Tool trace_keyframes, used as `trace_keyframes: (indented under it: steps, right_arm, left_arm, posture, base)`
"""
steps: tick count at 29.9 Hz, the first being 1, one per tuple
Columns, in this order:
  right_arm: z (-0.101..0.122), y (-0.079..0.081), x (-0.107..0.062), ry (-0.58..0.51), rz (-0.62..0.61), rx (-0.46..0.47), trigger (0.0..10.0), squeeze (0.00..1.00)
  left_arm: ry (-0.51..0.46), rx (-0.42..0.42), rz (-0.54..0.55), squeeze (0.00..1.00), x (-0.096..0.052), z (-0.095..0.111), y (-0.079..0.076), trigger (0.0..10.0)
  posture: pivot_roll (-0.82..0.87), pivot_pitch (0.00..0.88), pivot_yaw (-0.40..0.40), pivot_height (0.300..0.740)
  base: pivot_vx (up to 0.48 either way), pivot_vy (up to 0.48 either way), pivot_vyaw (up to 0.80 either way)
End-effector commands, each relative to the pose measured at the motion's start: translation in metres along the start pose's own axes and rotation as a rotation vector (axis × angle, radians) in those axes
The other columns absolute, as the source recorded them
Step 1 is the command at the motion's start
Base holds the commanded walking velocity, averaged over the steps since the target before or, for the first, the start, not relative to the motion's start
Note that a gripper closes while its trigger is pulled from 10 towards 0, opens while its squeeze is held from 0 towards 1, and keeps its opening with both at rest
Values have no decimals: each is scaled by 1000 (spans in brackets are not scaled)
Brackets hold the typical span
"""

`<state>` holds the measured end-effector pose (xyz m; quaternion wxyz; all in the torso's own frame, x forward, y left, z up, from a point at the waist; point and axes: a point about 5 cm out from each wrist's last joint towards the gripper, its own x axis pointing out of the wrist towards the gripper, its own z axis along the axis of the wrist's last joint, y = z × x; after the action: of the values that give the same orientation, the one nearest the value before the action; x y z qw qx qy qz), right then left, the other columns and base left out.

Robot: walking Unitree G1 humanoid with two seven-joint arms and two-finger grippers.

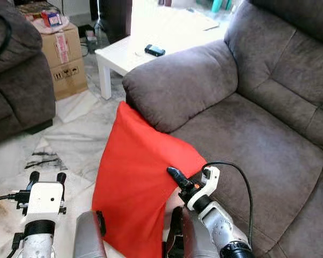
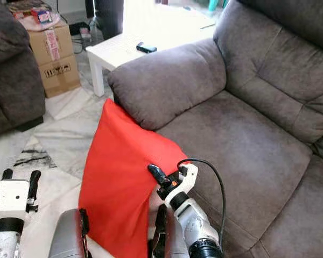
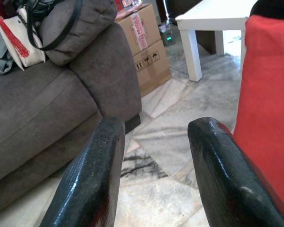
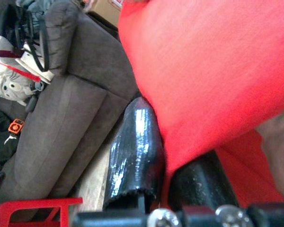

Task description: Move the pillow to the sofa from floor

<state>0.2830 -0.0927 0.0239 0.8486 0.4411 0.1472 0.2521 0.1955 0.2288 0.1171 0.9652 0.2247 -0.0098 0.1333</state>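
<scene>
The red pillow [image 1: 134,183] stands on edge in front of the grey sofa [image 1: 247,145], its upper corner leaning on the armrest [image 1: 183,80]. The pillow's lower end is hidden behind my arms. My right gripper [image 1: 175,174] is shut on the pillow's right edge, next to the seat front. In the right wrist view, red cloth [image 4: 217,71] is pinched between the two black fingers [image 4: 137,151]. My left gripper [image 1: 47,176] is open over the marble floor, left of the pillow and apart from it. The pillow's edge [image 3: 270,118] lies just beyond one left finger.
A white low table [image 1: 124,51] with a dark remote [image 1: 154,50] stands behind the armrest. A cardboard box [image 1: 64,59] and a second grey sofa [image 1: 16,80] are at the left. Marble floor [image 1: 75,140] lies between them.
</scene>
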Motion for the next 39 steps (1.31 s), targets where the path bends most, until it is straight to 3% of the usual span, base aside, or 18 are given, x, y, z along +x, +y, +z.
trace_keyframes:
  steps: [1, 14, 39]
  right_arm:
    - [24, 3, -2, -118, 21, -42, 10000, 0]
    - [37, 3, -3, -171, -10, -93, 10000, 0]
    - [49, 1, -4, -216, -62, -131, 10000, 0]
  left_arm:
    - [0, -10, -30, 0, 2, -2, -6, 10000]
    - [-35, -39, -76, 0, 25, -2, -22, 10000]
    - [-76, -72, -117, 0, 40, 0, -37, 10000]
  posture:
    - [266, 0, -168, 572]
    - [238, 0, -146, 572]
    - [211, 0, -129, 572]
  base:
    - [0, 0, 0]
    - [0, 0, 0]
    - [0, 0, 0]
